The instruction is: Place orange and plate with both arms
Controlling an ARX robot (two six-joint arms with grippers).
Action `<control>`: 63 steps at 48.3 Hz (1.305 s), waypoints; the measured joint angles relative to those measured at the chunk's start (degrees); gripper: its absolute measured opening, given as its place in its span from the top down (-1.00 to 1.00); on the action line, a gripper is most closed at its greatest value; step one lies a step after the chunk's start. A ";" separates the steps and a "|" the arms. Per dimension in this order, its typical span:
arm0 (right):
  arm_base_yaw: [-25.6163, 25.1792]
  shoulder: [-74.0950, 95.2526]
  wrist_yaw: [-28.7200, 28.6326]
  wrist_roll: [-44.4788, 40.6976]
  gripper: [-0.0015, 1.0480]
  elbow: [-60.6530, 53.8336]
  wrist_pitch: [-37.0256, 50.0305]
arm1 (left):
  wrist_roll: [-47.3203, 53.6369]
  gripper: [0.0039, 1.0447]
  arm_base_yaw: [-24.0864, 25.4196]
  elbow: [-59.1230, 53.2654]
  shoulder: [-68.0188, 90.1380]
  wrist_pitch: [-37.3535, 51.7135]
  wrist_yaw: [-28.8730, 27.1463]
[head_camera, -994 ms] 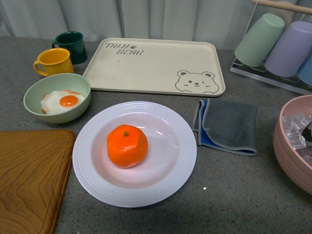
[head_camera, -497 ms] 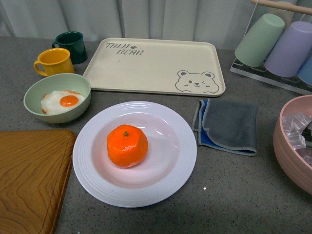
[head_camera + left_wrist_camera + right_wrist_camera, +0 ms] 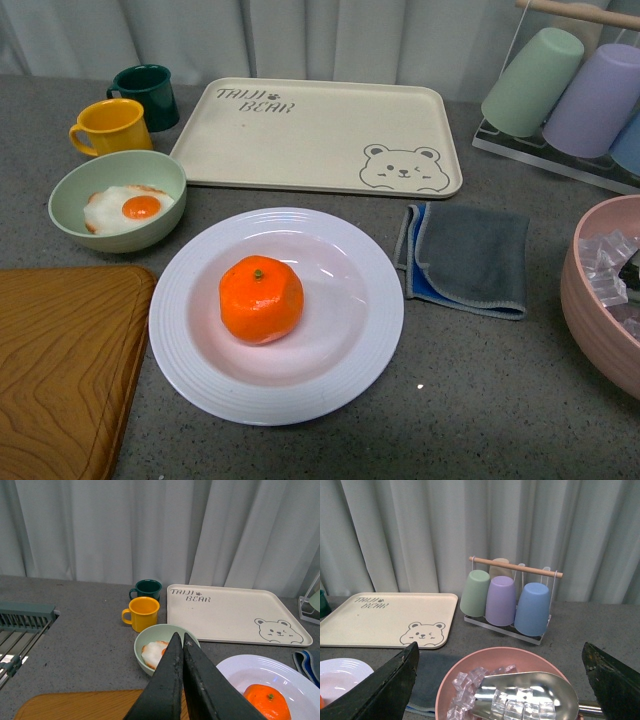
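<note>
The orange (image 3: 261, 299) sits in the middle of the large white plate (image 3: 200, 350) at the centre front of the grey table; neither arm shows in the front view. In the left wrist view my left gripper (image 3: 179, 639) is shut and empty, raised in front of the pale green bowl (image 3: 147, 665), with the plate (image 3: 240, 667) and orange (image 3: 267, 702) off to one side. In the right wrist view my right gripper (image 3: 502, 662) is open wide and empty, above the pink bowl (image 3: 465, 667); only an edge of the plate (image 3: 345, 672) shows there.
A cream bear tray (image 3: 320, 135) lies behind the plate. A green bowl with a fried egg (image 3: 117, 200), a yellow mug (image 3: 110, 127) and a dark green mug (image 3: 148, 94) stand at the left. A wooden board (image 3: 55, 370) is front left, a grey cloth (image 3: 470, 258) right, a cup rack (image 3: 575, 95) back right.
</note>
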 joint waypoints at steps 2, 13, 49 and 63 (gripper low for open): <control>0.00 0.00 0.00 0.00 -0.82 0.00 0.00 | 0.00 0.93 0.00 0.00 -0.66 -0.68 0.00; 0.00 0.00 -0.02 0.00 -0.82 0.00 0.00 | 0.00 0.93 0.00 0.00 -10.01 -10.34 0.09; 11.30 24.33 11.21 1.57 -0.82 5.29 0.83 | 0.15 -0.88 0.00 0.00 -10.12 -10.45 0.09; 21.09 71.28 -5.27 20.63 -0.82 17.53 21.35 | 0.15 -0.88 0.00 0.00 -10.12 -10.45 0.09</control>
